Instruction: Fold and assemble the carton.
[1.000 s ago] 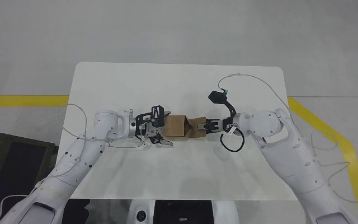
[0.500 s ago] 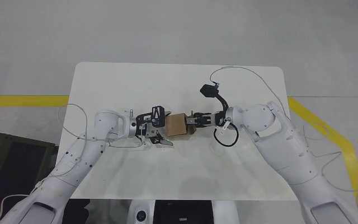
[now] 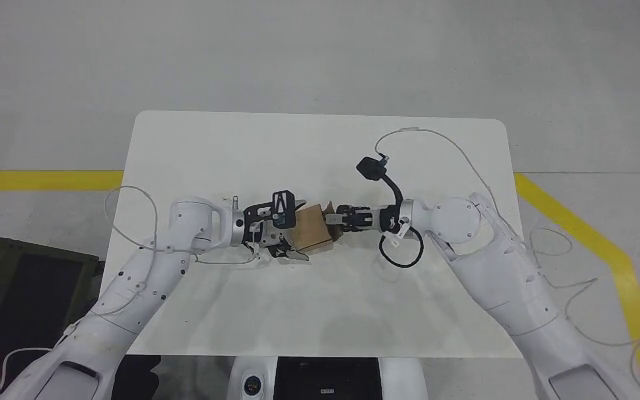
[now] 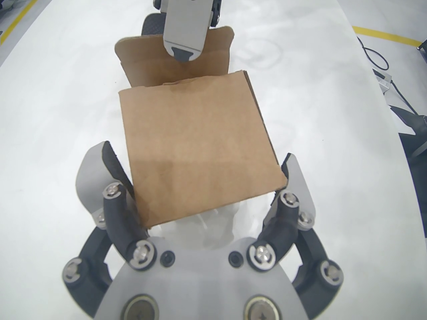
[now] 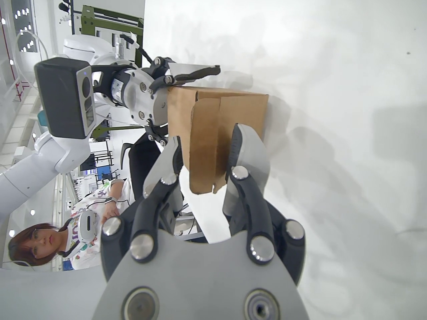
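The carton (image 3: 312, 228) is up above the desk (image 3: 420, 300) near the centre of the frame, and it is looking light and thin-walled, stiff across its panels but likely to bend at the creases. At its left, the left gripper (image 3: 290, 236) is straddling its side walls, jaws fully open. At its right, the right gripper (image 3: 337, 215) is straddling the end flap (image 4: 140, 61), fingers parted and not clearly pinching.

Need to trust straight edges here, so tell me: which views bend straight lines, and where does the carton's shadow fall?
Left wrist view: the table edge bows in a strong curve, a wide-angle bend. Top view: the table edges run straight. Right wrist view: a soft grey shadow lies on the table right beside the carton.
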Motion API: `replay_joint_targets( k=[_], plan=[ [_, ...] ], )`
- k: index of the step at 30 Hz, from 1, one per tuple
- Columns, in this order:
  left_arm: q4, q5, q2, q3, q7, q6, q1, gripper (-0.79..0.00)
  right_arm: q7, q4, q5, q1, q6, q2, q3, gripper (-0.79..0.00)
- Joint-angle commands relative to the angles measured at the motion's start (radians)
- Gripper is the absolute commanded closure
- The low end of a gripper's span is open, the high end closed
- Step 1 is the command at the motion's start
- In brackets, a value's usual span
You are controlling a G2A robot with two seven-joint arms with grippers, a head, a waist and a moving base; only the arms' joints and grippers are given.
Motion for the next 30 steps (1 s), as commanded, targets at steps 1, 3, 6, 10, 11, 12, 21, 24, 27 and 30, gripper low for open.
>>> replay_joint_targets(
  k=[1, 3, 6, 10, 11, 12, 21, 24, 27, 30],
  plan=[
    [0.000, 0.004, 0.000, 0.000, 0.002, 0.001, 0.000, -0.785, -0.006, 0.005, 0.013, -0.006, -0.017, -0.001, 0.000, -0.283],
    [0.000, 0.006, -0.001, 0.000, 0.003, 0.001, 0.001, -0.785, -0.021, 0.008, 0.038, -0.015, -0.041, -0.002, 0.004, -0.286],
    [0.001, 0.010, -0.001, 0.000, 0.004, 0.002, 0.001, -0.785, -0.038, 0.019, 0.065, -0.025, -0.077, -0.004, 0.007, -0.286],
    [0.002, 0.015, -0.002, 0.000, 0.004, 0.003, 0.001, -0.785, -0.035, 0.033, 0.068, -0.028, -0.091, -0.005, 0.005, -0.252],
    [0.003, 0.015, -0.002, 0.000, 0.004, 0.003, 0.001, -0.785, -0.036, 0.034, 0.072, -0.029, -0.093, -0.006, 0.006, -0.256],
    [0.003, 0.017, -0.002, 0.000, 0.004, 0.004, 0.001, -0.785, -0.035, 0.037, 0.080, -0.031, -0.098, -0.006, 0.006, -0.252],
    [0.003, 0.028, -0.003, -0.001, 0.010, 0.006, 0.003, -0.785, -0.039, 0.056, 0.099, -0.037, -0.120, -0.010, 0.005, -0.182],
    [0.002, 0.032, -0.004, -0.002, 0.011, 0.007, 0.004, -0.785, -0.032, 0.064, 0.103, -0.038, -0.123, -0.010, 0.003, -0.151],
    [0.001, 0.035, -0.004, -0.002, 0.011, 0.008, 0.006, -0.785, -0.025, 0.070, 0.096, -0.039, -0.113, -0.010, 0.002, -0.148],
    [-0.001, 0.039, -0.003, -0.003, 0.012, 0.006, 0.007, -0.785, -0.020, 0.072, 0.094, -0.042, -0.108, -0.010, 0.001, -0.160]
  ],
)
